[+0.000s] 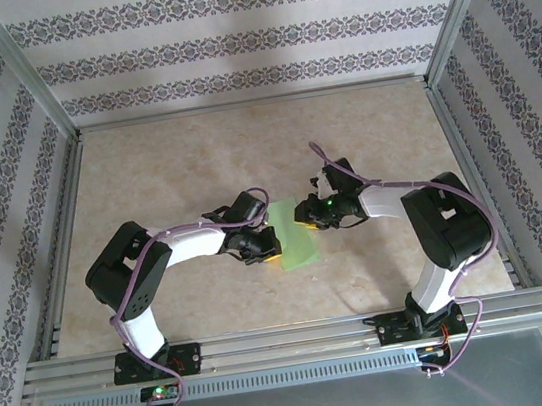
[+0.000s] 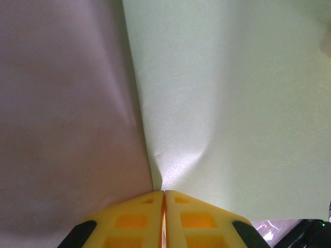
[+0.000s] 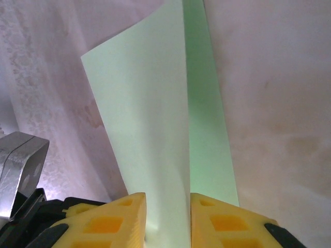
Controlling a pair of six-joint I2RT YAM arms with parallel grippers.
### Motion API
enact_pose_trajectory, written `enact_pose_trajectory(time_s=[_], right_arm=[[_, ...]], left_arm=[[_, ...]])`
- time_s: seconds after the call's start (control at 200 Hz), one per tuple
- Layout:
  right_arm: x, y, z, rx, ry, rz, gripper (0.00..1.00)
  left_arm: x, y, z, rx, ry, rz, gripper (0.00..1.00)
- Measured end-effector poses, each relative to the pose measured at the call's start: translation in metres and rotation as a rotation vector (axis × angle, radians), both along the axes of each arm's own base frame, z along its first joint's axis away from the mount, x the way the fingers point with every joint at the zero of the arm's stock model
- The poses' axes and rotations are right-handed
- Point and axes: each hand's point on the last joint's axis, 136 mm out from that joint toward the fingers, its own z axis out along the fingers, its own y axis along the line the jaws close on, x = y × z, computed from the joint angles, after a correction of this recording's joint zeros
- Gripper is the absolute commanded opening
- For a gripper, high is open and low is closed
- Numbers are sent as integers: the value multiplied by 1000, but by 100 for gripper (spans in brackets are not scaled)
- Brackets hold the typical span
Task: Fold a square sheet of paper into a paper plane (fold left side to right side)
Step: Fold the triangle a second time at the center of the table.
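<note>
Left gripper (image 2: 164,192) jaws pinch sheet (image 1: 294,236); right gripper (image 3: 166,200) jaws ajar astride its fold, table (image 1: 195,163) beneath.

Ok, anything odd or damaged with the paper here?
Slightly: the green paper sheet buckles into a small dimple just ahead of the shut left fingers, which pinch its edge. No tears show.
</note>
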Motion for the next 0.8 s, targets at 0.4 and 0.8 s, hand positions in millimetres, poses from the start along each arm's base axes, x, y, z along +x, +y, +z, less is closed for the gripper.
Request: enact_pose_trajectory(time_s=[0.4, 0.8], right_arm=[[-9, -8, -9, -53, 23, 41, 1], [-17, -17, 13, -79, 32, 1, 1]], left_arm=[[5, 6, 8, 31, -65, -20, 30], [-9, -20, 110, 2, -476, -235, 55]])
